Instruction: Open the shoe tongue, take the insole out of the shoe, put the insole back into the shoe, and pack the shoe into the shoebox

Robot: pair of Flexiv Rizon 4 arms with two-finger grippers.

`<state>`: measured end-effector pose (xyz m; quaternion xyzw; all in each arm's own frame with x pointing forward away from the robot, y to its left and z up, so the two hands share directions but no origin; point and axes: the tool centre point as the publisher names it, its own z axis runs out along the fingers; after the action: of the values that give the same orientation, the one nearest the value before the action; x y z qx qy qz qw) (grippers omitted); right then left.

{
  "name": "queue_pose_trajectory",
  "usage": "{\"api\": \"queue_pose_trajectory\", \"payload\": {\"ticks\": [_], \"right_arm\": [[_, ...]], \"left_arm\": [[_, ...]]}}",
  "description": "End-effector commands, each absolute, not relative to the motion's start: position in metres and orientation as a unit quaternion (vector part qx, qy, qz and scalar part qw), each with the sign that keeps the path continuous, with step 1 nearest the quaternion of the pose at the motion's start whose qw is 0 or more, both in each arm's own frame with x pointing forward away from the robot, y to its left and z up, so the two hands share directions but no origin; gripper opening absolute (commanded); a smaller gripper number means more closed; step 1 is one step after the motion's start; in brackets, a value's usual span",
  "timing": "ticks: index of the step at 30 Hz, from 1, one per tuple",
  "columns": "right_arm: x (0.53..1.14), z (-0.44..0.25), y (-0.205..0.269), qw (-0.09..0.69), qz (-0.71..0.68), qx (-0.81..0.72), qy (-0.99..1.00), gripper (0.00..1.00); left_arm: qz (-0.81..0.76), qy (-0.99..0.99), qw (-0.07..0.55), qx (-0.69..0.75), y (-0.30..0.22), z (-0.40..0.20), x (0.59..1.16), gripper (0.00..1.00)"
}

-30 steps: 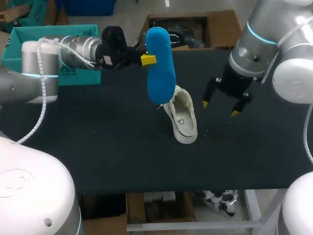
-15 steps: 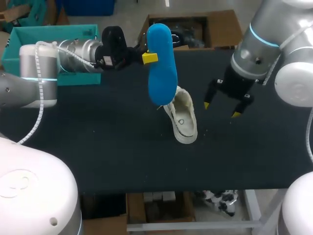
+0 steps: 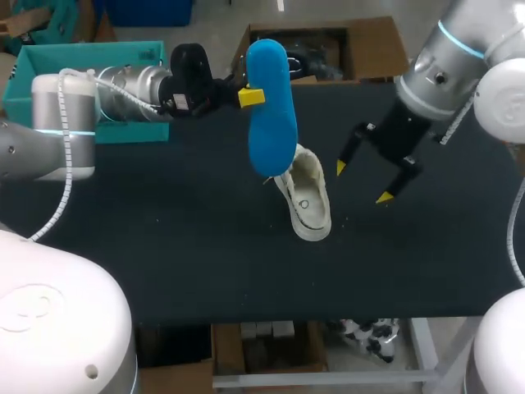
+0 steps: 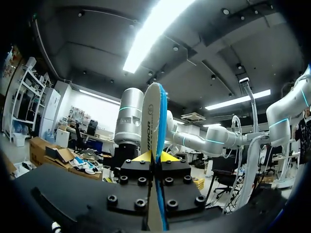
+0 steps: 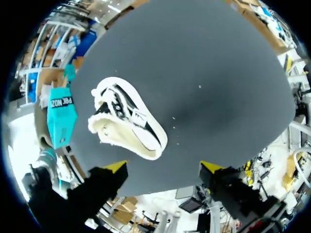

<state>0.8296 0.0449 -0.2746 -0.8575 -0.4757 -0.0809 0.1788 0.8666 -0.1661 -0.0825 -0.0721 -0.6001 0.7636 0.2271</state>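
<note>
**Operator:** Where is everything sitting?

**Spotter:** From your left: the teal shoebox (image 3: 49, 61) is waiting at the far left, behind your left arm (image 3: 66, 123). Your left hand (image 3: 250, 97) is pinching the blue insole (image 3: 271, 123) by its upper end. The insole is hanging upright, with its lower end in the air, clear of the cream shoe (image 3: 308, 197). They are not touching. The shoe is sitting mid-counter (image 3: 164, 246). Your right hand (image 3: 362, 182) is hovering just right of the shoe, spread open, empty and not touching it.

**Operator:** What am I risking?

**Spotter:** Nothing is bracing the shoe. If you are pushing the insole down now, I judge the shoe will slide or tip. The insole's lower end may also catch on the collar and buckle. Pinching so far from that end is also leaving it free to swing or twist.
</note>
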Motion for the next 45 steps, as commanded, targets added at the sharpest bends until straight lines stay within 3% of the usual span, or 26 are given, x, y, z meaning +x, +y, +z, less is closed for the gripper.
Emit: {"api": "queue_pose_trajectory", "payload": {"ticks": [1, 5, 12, 45], "right_arm": [[0.836, -0.274, 0.04, 0.264, -0.051, -0.866, -0.422, 1.0], [0.836, -0.274, 0.04, 0.264, -0.051, -0.866, -0.422, 1.0], [0.842, -0.253, 0.061, 0.364, -0.032, -0.905, -0.22, 1.0], [0.831, -0.246, 0.071, 0.379, 0.014, -0.916, -0.131, 1.0]], "left_arm": [[0.765, -0.599, 0.226, -0.071, -0.166, -0.083, 0.866, 0.0], [0.765, -0.599, 0.226, -0.071, -0.166, -0.083, 0.866, 0.0], [0.765, -0.599, 0.226, -0.071, -0.166, -0.083, 0.866, 0.0], [0.765, -0.599, 0.226, -0.071, -0.166, -0.083, 0.866, 0.0]]}}
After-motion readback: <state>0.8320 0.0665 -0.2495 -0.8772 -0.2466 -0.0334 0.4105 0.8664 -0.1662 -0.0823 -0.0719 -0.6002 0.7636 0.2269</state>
